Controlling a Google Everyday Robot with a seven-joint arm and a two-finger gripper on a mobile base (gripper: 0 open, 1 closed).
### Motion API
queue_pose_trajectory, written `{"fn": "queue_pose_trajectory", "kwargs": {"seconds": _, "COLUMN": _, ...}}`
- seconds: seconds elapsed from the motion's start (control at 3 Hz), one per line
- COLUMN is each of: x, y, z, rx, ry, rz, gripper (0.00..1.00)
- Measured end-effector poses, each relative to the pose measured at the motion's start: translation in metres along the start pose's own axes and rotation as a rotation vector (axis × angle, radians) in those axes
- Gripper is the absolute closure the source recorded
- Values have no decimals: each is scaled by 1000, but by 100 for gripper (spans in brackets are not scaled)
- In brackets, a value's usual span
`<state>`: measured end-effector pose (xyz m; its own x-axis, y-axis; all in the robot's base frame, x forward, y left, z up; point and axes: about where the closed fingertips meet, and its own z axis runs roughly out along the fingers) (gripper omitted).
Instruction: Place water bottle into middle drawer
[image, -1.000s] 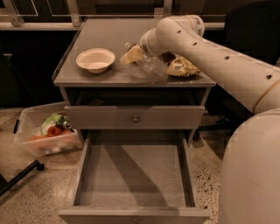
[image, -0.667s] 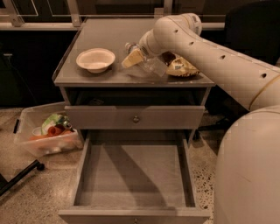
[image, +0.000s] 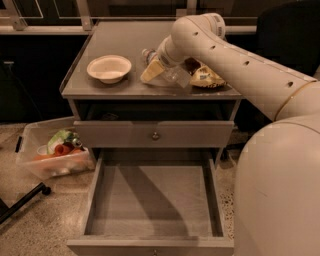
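Note:
The water bottle (image: 172, 74) is clear with a white cap and lies on its side on the cabinet top, beside a yellow and brown snack bag (image: 206, 76). My gripper (image: 163, 61) is at the end of the white arm that reaches in from the right. It is down on the cabinet top, right at the bottle's cap end. The arm hides part of the bottle. The middle drawer (image: 152, 202) is pulled wide open below, and its flat grey floor is bare.
A white bowl (image: 109, 68) sits on the left of the cabinet top (image: 120, 37). A shut drawer with a round knob (image: 155, 135) is above the open one. A clear bin of food items (image: 52, 152) stands on the floor to the left.
My arm's wrist has shifted slightly over the bottle. The bottle, bag and bowl stay where they were, and the drawer stays open.

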<state>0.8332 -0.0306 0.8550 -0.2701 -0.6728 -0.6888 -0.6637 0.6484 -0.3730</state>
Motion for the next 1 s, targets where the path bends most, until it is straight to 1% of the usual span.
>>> {"fn": "queue_pose_trajectory", "kwargs": {"seconds": 0.33, "x": 3, "y": 3, "z": 8, "rx": -32, "ry": 33, "rz": -16, "gripper": 22}}
{"fn": "queue_pose_trajectory", "kwargs": {"seconds": 0.67, "x": 2, "y": 5, "z": 9, "rx": -47, "ry": 46, "rz": -27, "gripper": 45}}
{"fn": "queue_pose_trajectory", "kwargs": {"seconds": 1.0, "x": 0, "y": 6, "z": 6, "rx": -47, "ry": 46, "rz": -27, "gripper": 68}}
